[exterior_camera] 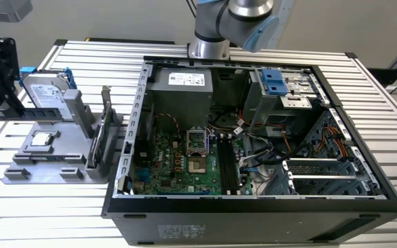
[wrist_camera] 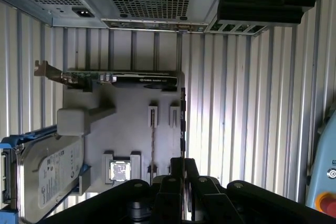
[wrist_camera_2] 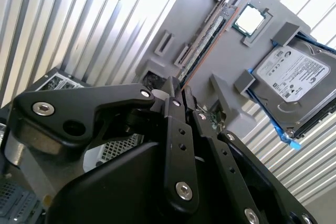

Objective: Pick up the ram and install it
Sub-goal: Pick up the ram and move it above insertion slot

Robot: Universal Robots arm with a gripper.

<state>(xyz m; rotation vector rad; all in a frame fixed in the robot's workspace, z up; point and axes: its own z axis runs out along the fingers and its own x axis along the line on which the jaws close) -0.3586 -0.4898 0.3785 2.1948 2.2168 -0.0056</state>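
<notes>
Jaws clamped on long thin dark-blue ram stick (wrist_camera_2: 210,38), held above grey plastic tray (wrist_camera: 131,103). I see tray holding silver hard drive (wrist_camera: 50,174), square processor chip (wrist_camera: 119,170), upright card (wrist_camera: 131,78). Open black computer case (exterior_camera: 254,227) on bench (exterior_camera: 47,206).

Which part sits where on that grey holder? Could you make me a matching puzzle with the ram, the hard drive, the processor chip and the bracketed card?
Things:
1 ram
2 hard drive
3 processor chip
4 card with the metal bracket

Places:
A flat in a square pocket
B on edge, nearest the computer case
C in blue rails at the grey holder's edge
D on edge beside the chip's pocket

Pairs: 1-D; 2-C; 3-A; 4-B
</notes>
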